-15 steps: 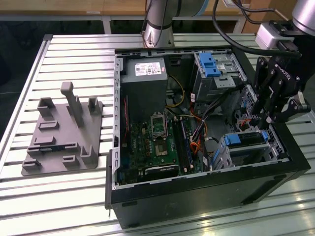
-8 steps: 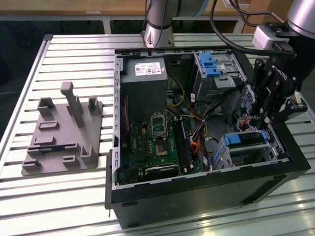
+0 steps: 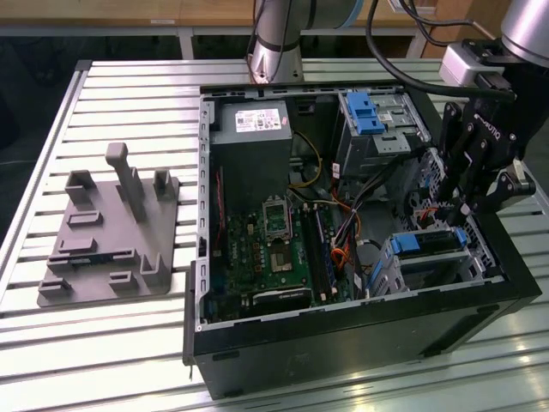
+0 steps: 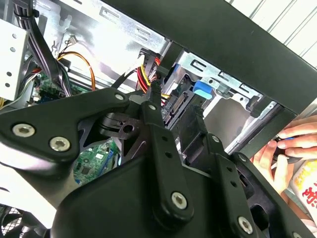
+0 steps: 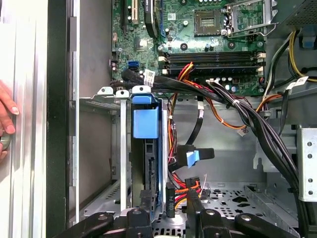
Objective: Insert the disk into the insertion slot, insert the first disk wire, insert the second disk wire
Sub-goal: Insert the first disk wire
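Gripper [image 3: 463, 206]: fingers [image 5: 193, 201] stood spread, a black plug [image 5: 171, 194] between them. Disk [image 5: 146, 126]: blue-framed, stood on edge inside the slot [image 3: 442, 270], a grey metal cage at the exterior view's lower right. Case [image 3: 343, 343]: black, open, held green board [image 3: 257, 249] and wire bundles [image 5: 233, 106].

Silver-grey arm [image 3: 274, 34], matte black jaws, silver screws [image 4: 179, 200] at linkage joints

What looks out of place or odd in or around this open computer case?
A person's hand is right outside the black computer case wall, very close to the work area. Inside, nothing looks damaged or askew.
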Motion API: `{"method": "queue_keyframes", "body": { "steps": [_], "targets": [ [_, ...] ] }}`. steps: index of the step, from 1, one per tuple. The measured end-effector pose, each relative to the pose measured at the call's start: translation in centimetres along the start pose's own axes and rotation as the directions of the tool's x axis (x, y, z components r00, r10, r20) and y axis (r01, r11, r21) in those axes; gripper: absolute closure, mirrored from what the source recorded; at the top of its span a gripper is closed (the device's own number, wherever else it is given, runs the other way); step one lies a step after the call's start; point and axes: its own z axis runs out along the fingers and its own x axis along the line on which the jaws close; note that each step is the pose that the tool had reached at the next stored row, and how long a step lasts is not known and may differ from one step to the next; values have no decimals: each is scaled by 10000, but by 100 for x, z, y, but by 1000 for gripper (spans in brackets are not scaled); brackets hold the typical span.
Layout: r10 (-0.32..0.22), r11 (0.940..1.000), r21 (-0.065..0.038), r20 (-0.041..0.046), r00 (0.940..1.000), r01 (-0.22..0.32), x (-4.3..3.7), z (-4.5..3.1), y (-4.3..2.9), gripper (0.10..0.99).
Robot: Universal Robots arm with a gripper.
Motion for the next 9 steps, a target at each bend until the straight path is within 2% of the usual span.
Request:
{"method": "queue_keyframes", "body": {
  "steps": [5, 6, 7, 8, 9],
  "targets": [
    [-1, 10000, -1, 0, 10000, 1, 0, 0, 1, 686],
    [0, 10000, 1, 0, 10000, 0, 0, 0, 2, 749],
    [1, 10000, 4, 5, 10000, -1, 0, 1, 2, 749],
    [0, 10000, 9, 14, 10000, 0, 0, 0, 2, 820],
    [0, 10000, 13, 26, 10000, 0, 0, 0, 3, 820]
  ]
}}
